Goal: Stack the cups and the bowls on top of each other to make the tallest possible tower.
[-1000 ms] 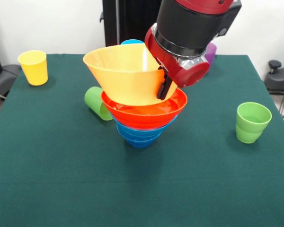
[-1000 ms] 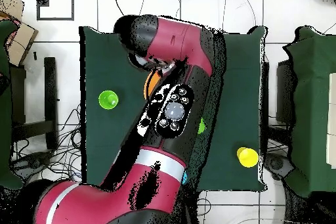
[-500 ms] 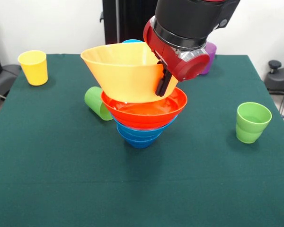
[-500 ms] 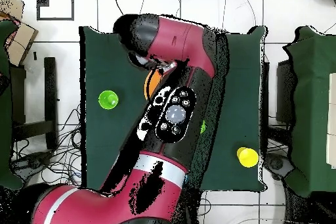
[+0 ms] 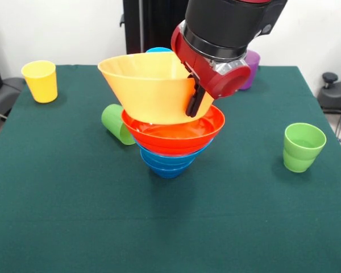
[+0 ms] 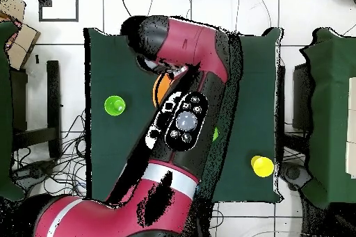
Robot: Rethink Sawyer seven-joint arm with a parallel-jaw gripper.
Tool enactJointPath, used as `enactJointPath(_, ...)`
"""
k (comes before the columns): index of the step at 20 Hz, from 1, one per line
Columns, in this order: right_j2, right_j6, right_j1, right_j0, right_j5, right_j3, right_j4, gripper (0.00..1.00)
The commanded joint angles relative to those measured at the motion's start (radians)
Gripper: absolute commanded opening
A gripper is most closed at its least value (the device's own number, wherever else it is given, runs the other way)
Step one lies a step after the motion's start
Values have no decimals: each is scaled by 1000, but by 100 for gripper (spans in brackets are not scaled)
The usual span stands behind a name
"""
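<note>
Barely anything moved since half a second ago: gripper (image 5: 194, 98) still pinches the rim of the yellow-orange bowl (image 5: 150, 88), tilted, its base in the air above the orange-red bowl (image 5: 176, 132) just below, on the blue bowls (image 5: 167, 162). Tipped green cup (image 5: 117, 123) beyond the tower's far side; upright green cup (image 5: 303, 147) well apart.

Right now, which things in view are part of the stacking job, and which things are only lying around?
Part of the job:
- yellow-orange bowl, held at its rim by the gripper
- orange-red bowl on the blue bowls
- yellow cup
- green cup, upright
- green cup on its side
- purple cup

Only lying around:
- black stands beside the table
</note>
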Motion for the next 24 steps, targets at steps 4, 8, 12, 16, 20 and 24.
enactJointPath(4,80,99,-18,-23,-98,116,-18,0)
enactJointPath(8,88,74,-33,-39,-131,156,-19,0)
enactJointPath(12,96,39,-41,-75,-170,191,-25,0)
enactJointPath(16,103,-5,-65,-117,-206,238,-36,0)
enactJointPath(20,114,-43,-85,-162,-242,280,-45,0)
enactJointPath(24,119,-82,-95,-214,-246,288,-61,0)
